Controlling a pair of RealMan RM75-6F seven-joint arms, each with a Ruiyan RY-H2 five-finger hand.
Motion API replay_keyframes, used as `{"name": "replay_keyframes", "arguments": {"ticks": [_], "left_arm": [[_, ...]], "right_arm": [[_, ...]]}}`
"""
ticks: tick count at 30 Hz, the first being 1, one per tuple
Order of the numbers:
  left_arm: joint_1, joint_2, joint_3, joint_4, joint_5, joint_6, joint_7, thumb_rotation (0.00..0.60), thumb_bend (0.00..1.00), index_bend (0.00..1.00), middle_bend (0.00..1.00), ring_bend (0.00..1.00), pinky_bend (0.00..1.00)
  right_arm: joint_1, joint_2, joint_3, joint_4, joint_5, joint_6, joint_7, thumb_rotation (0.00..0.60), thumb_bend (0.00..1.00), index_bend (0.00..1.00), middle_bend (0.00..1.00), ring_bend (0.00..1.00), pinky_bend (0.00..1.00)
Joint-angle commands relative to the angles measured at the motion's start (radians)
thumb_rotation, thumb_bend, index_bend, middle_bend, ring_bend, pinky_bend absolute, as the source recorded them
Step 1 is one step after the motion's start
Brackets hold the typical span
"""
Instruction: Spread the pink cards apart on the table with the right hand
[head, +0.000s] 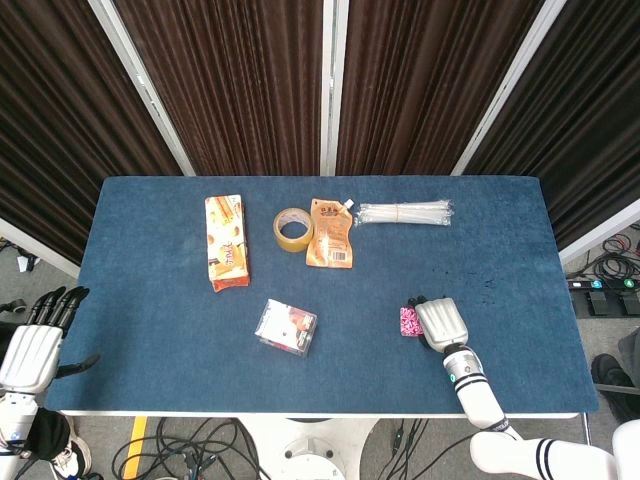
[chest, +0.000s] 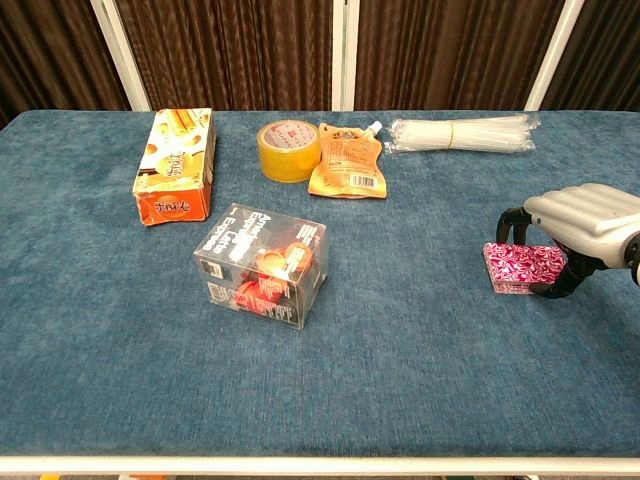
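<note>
The pink cards (head: 409, 321) form a small patterned stack (chest: 522, 266) lying on the blue table (head: 150, 300), right of centre and near the front. My right hand (head: 441, 322) arches over the stack's right end; in the chest view the right hand (chest: 583, 215) has dark fingers behind the stack and the thumb against its front, gripping it. The stack's right part is hidden under the palm. My left hand (head: 35, 350) hangs off the table's front left corner, fingers apart and holding nothing.
A clear plastic box (chest: 262, 265) with red contents sits at centre front. Further back lie an orange carton (chest: 175, 164), a tape roll (chest: 289, 151), an orange pouch (chest: 347, 160) and a bundle of clear straws (chest: 462, 134).
</note>
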Motion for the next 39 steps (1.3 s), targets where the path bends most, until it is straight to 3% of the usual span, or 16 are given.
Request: {"name": "replay_keyframes", "arguments": {"ticks": [1, 12, 21, 31, 39], "left_arm": [[0.000, 0.001, 0.001, -0.002, 0.000, -0.002, -0.001, 0.600, 0.00, 0.07, 0.07, 0.00, 0.10], [0.000, 0.000, 0.001, 0.000, 0.000, -0.002, -0.002, 0.600, 0.00, 0.07, 0.07, 0.00, 0.10], [0.001, 0.001, 0.000, -0.001, -0.002, -0.001, -0.004, 0.600, 0.00, 0.07, 0.07, 0.00, 0.10], [0.002, -0.001, -0.002, 0.009, -0.006, -0.002, -0.015, 0.600, 0.00, 0.07, 0.07, 0.00, 0.10], [0.006, 0.000, -0.003, 0.015, -0.010, 0.000, -0.023, 0.600, 0.00, 0.07, 0.07, 0.00, 0.10]], "right_arm": [[-0.001, 0.002, 0.000, -0.002, 0.000, 0.001, 0.000, 0.600, 0.21, 0.33, 0.36, 0.76, 0.85], [0.010, 0.015, 0.017, -0.016, -0.002, 0.002, 0.002, 0.600, 0.21, 0.34, 0.37, 0.76, 0.85], [0.079, -0.003, 0.076, 0.008, 0.044, -0.049, -0.027, 0.600, 0.21, 0.34, 0.37, 0.76, 0.85], [0.187, -0.081, 0.129, 0.117, 0.124, -0.118, -0.075, 0.600, 0.21, 0.34, 0.37, 0.76, 0.85], [0.235, -0.155, 0.133, 0.231, 0.166, -0.164, -0.072, 0.600, 0.21, 0.34, 0.36, 0.76, 0.85]]}}
